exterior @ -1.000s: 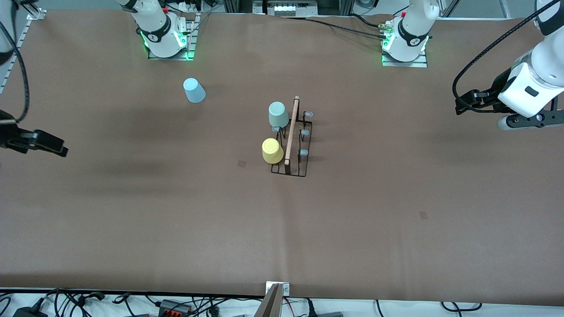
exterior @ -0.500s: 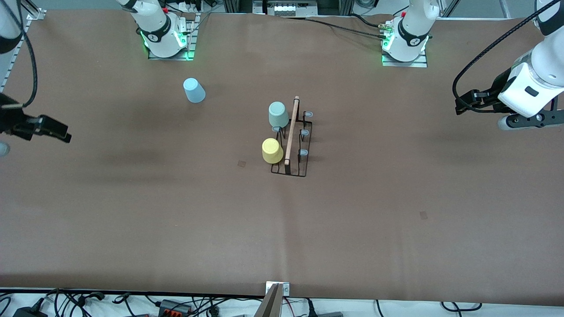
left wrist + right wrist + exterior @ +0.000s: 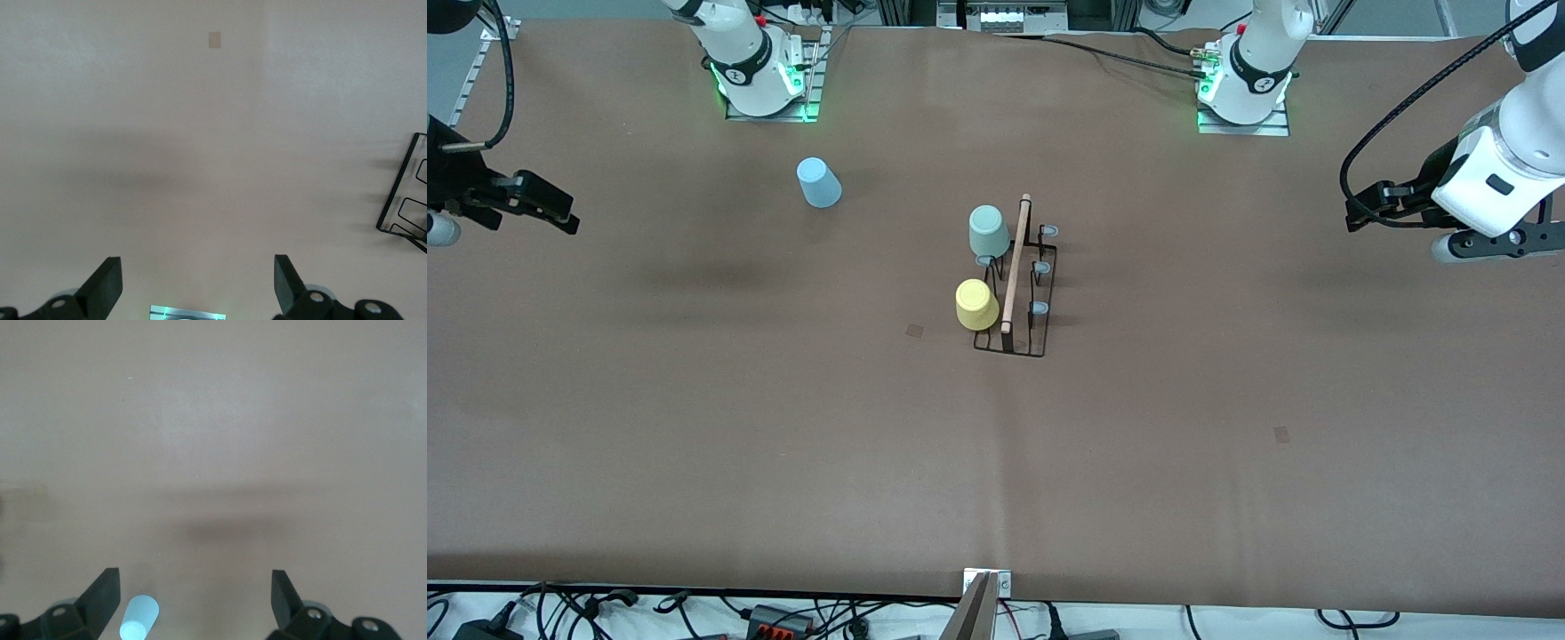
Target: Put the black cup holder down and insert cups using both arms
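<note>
Our right end effector (image 3: 560,213) is spread wide and holds nothing, and so is our left end effector (image 3: 1356,213). The light blue cup (image 3: 818,182) sits upside down on the desk (image 3: 1227,444), toward the right arm's end, so that arm is closer.

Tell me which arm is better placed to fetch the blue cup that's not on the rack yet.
Right, most likely. The light blue cup stands toward the right arm's end of the table, and the open right gripper hangs at that end. The open left gripper waits at the left arm's end.
</note>
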`<control>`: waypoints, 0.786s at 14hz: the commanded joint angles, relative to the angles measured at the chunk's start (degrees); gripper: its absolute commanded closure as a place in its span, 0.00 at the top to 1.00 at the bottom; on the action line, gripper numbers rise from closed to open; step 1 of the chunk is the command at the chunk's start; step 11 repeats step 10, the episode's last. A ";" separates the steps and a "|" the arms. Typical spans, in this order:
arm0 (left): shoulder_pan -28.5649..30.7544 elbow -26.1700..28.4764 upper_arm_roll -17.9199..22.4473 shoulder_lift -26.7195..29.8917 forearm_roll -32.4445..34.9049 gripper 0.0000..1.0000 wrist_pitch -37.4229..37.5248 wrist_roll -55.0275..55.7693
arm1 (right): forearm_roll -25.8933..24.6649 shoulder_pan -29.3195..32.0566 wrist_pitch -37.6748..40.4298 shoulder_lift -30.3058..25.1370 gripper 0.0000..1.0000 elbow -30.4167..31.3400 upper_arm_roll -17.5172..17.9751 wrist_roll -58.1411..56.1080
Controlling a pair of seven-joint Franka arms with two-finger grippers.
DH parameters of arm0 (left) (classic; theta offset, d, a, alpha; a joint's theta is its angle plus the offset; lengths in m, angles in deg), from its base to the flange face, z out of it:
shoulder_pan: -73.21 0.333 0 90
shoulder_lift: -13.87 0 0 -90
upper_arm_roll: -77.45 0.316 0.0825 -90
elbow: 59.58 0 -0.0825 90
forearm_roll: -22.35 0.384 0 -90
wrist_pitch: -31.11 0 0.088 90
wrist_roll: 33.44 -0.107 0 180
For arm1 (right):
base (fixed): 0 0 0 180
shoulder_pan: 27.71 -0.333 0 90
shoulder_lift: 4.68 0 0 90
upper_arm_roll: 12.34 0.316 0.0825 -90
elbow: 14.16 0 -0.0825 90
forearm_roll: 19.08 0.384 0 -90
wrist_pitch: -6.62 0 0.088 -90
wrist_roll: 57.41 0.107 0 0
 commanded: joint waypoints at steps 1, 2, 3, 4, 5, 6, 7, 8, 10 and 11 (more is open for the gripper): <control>0.44 -0.35 -0.06 0.48 -1.21 1.00 0.91 -0.22 | -0.72 0.97 1.05 -1.31 1.00 1.09 1.01 -1.13; 0.44 -0.35 -0.06 0.48 -1.21 1.00 0.91 -0.22 | -0.72 0.97 1.05 -1.57 1.00 1.09 1.01 -1.22; 0.44 -0.35 -0.06 0.48 -1.21 1.00 0.91 -0.31 | -0.54 0.97 0.96 -1.66 1.00 1.09 1.01 -1.13; 0.44 -0.35 -0.06 0.48 -1.21 1.00 0.91 -0.31 | -0.37 0.97 1.14 -1.75 1.00 1.09 1.01 -1.13; 0.44 -0.35 -0.06 0.48 -1.21 1.00 0.91 -0.31 | -0.37 0.88 1.31 -1.84 1.00 1.35 1.09 -1.22; 0.44 -0.35 -0.06 0.48 -1.21 1.00 0.91 -0.23 | -0.28 0.88 1.84 -1.84 1.00 1.35 1.10 -1.22; 0.44 -0.35 -0.06 0.48 -1.21 1.00 0.82 -0.31 | -0.28 0.88 2.10 -1.92 1.00 1.35 1.10 -1.22; 0.44 -0.35 -0.06 0.48 -1.21 1.00 0.90 -0.31 | -0.28 0.88 2.11 -1.93 1.00 1.35 1.10 -1.22; 0.44 -0.35 -0.06 0.48 -1.21 1.00 0.91 -0.31 | -0.37 0.88 2.19 -1.93 1.00 1.35 1.10 -1.30; 0.44 -0.35 -0.06 0.48 -1.21 1.00 0.91 -0.31 | -0.37 0.88 2.19 -1.93 1.00 1.35 1.10 -1.30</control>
